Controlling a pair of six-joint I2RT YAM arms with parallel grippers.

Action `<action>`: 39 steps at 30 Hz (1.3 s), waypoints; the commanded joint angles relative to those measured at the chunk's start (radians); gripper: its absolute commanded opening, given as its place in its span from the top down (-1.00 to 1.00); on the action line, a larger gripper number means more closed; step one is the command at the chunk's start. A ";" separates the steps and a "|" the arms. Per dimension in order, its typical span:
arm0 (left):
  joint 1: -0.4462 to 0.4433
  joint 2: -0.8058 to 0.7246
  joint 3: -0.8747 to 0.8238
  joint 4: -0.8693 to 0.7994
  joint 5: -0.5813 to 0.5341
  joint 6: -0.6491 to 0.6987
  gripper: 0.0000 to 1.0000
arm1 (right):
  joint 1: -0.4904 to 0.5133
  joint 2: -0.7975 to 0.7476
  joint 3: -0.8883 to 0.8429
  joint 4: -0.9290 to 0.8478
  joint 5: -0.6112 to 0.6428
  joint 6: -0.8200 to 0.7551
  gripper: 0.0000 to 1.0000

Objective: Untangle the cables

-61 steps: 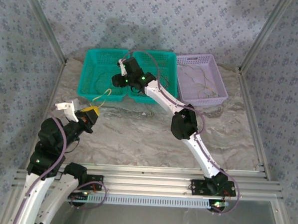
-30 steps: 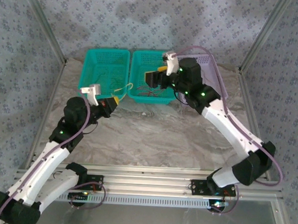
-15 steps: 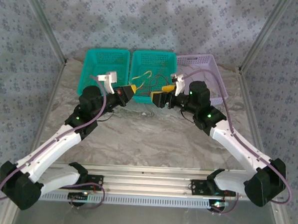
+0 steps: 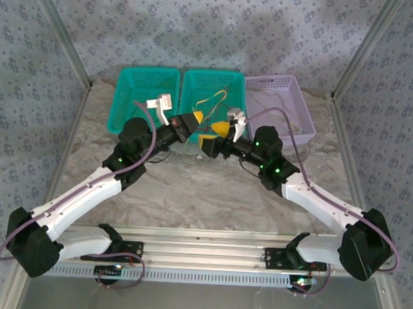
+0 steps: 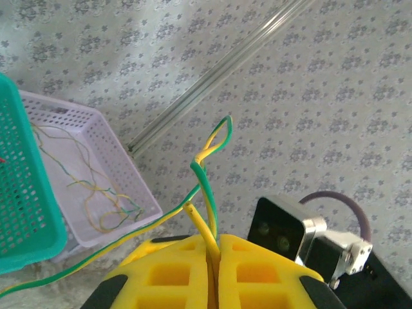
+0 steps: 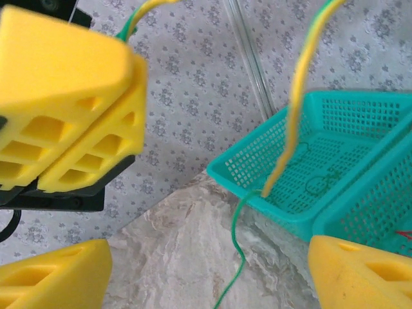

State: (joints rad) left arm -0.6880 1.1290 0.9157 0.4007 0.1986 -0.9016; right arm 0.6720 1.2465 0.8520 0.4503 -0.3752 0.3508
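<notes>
cable (image 5: 207, 187): thin, yellow-and-green, glossy, kinked into a narrow loop
left hand (image 5: 214, 248): yellow blocky foam, clenched on the cable
right hand (image 6: 206, 277): released, spread wide

The left arm (image 4: 79, 196) and the right arm (image 4: 322, 201) are alike: white links, chunky black joints with small green lights (image 4: 276, 170), lilac-grey cables (image 5: 331, 194) looping alongside, and blocky yellow fingers (image 5: 257, 273).

The light is soft and even; a faint shadow lies on the back wall (image 4: 282, 34). The near cable (image 6: 297, 96) looks blurred.
</notes>
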 commanded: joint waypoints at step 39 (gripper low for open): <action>-0.020 -0.235 -0.081 -0.157 -0.113 0.146 1.00 | -0.165 -0.093 0.092 -0.304 0.669 -0.022 1.00</action>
State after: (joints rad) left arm -0.7155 0.9501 0.8486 0.3042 0.1326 -0.8326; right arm 0.5835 1.2018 0.9627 0.2787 0.1524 0.2760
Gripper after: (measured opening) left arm 0.073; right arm 0.065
